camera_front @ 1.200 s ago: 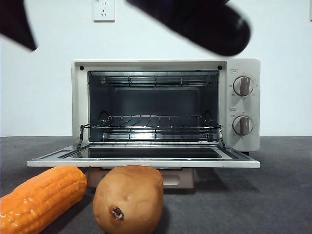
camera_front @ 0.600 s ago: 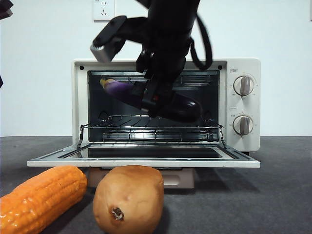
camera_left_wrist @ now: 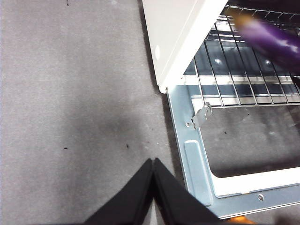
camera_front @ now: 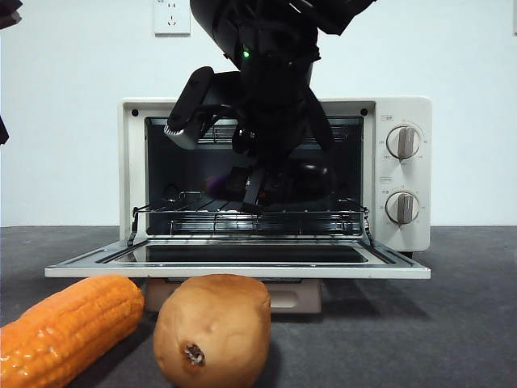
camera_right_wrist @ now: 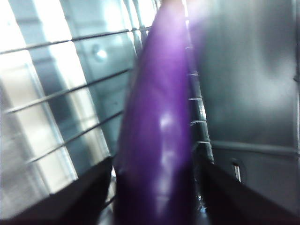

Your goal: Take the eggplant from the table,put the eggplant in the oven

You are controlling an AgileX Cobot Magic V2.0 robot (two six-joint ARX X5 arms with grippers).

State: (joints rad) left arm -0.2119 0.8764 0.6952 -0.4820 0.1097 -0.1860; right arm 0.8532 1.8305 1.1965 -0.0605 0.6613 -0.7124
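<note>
The glossy purple eggplant (camera_right_wrist: 157, 136) lies lengthwise between my right gripper's (camera_right_wrist: 157, 180) jaws, which are opening around it just above the oven's wire rack (camera_right_wrist: 56, 117). In the front view that arm reaches down into the open cream oven (camera_front: 408, 234), and the right gripper (camera_front: 257, 192) hides most of the eggplant (camera_front: 311, 182). The left wrist view catches the eggplant (camera_left_wrist: 276, 40) blurred over the rack (camera_left_wrist: 243, 84). My left gripper (camera_left_wrist: 153, 164) is shut and empty over the grey table (camera_left_wrist: 70, 117), beside the oven's door (camera_left_wrist: 197, 159).
The oven door (camera_front: 242, 271) hangs open and flat toward the camera. An orange corn cob (camera_front: 65, 327) and a tan potato (camera_front: 212, 327) lie on the table (camera_front: 452, 323) in front of it. A wall socket (camera_front: 172, 16) sits above.
The right arm has carried the eggplant down from above the oven, then deeper into the cavity until it sits low over the rack. The left arm stays put.
</note>
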